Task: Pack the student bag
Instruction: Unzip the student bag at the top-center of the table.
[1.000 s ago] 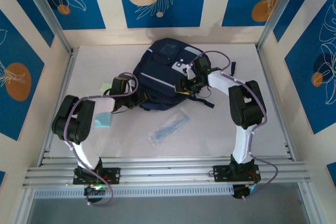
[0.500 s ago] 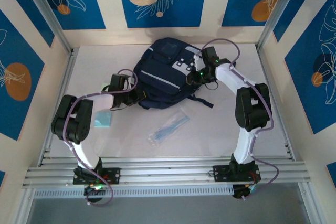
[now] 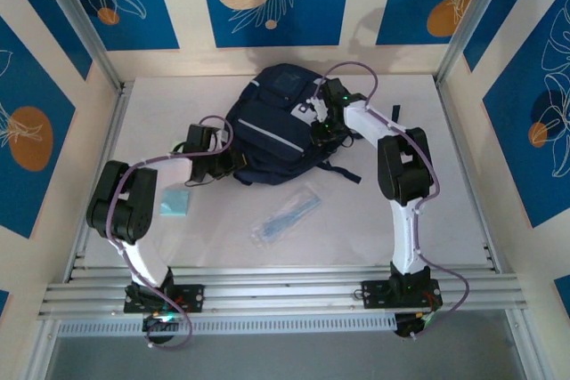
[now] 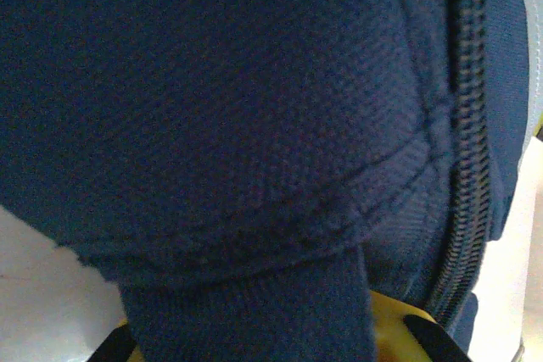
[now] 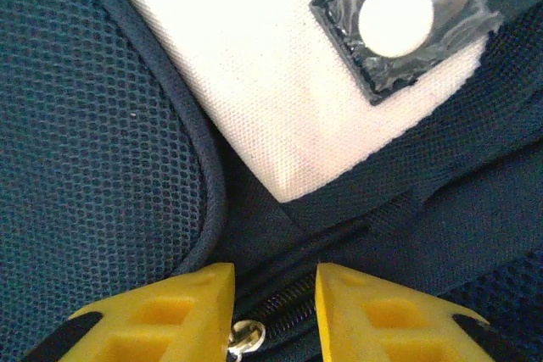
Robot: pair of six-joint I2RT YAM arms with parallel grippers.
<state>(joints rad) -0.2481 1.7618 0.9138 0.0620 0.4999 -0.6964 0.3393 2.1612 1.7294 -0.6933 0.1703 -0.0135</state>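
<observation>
Here, both hands are at the student bag (image 3: 272,131).
The left hand (image 3: 233,165) is closed, apparently pinching its fabric; the right hand (image 5: 276,281) stands partly open over the zipper pull (image 5: 242,336).

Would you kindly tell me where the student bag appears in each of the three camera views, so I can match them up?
Top external: the student bag lies toward the back centre of the table.
Left wrist: the student bag fills most of the picture, zipper down the right.
Right wrist: close up, mesh at left, white patch upper centre.
Shared landmark: that white patch, on the bag's front in the top view.
</observation>
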